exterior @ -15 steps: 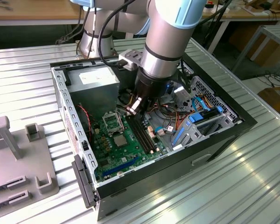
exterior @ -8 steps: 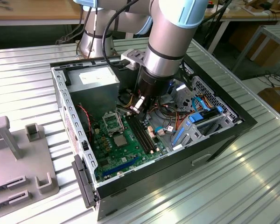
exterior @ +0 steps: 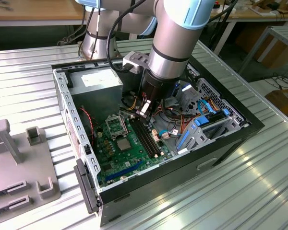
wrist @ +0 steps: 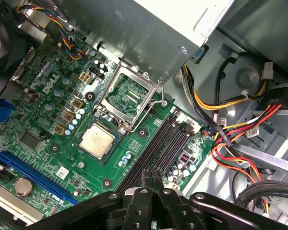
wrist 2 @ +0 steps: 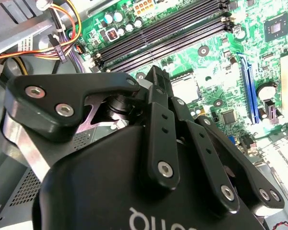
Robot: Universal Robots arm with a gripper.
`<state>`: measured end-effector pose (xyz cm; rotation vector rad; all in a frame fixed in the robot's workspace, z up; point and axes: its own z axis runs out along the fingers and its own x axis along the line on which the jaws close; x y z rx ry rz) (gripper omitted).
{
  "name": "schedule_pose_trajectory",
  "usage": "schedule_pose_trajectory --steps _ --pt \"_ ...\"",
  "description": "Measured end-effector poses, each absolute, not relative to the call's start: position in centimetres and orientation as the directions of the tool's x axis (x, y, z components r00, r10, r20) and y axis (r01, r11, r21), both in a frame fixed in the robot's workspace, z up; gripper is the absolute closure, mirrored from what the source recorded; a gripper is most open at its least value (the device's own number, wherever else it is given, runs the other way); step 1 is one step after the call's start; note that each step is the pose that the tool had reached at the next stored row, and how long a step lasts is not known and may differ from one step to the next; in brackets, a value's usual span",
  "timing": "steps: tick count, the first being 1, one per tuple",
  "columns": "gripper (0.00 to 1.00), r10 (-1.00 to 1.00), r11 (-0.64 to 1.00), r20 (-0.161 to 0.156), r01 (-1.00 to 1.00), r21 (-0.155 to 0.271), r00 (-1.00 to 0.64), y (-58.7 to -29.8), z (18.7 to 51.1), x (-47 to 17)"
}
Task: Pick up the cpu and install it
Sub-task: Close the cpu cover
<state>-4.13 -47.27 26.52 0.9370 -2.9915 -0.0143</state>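
Note:
The cpu [wrist: 97,140], a pale silvery square, lies flat inside the black-framed socket on the green motherboard [wrist: 149,122]. It also shows in the exterior view as the cpu [exterior: 124,143] and, partly hidden by the fingers, in the second wrist view as the cpu [wrist 2: 185,87]. The socket's metal retention frame [wrist: 117,120] stands flipped open beside it. My gripper [exterior: 144,111] hangs above the black memory slots [wrist: 156,143], to the exterior view's right of the cpu and apart from it. In both wrist views the gripper [wrist: 151,175] [wrist 2: 157,74] is shut, with nothing between its fingers.
The open computer case [exterior: 221,143] sits on a ribbed metal table. A grey power supply [exterior: 98,81] stands at the back. Bundled orange, red and yellow cables [wrist: 230,129] and a blue drive bracket [exterior: 201,124] crowd the case. A grey fixture block [exterior: 19,163] lies on the exterior view's left.

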Motion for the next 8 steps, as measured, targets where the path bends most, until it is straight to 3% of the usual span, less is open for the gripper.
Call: schedule_pose_trajectory --steps 8 --pt "0.89 -0.573 0.819 0.004 -0.573 0.011 -0.819 -47.27 26.52 -4.13"
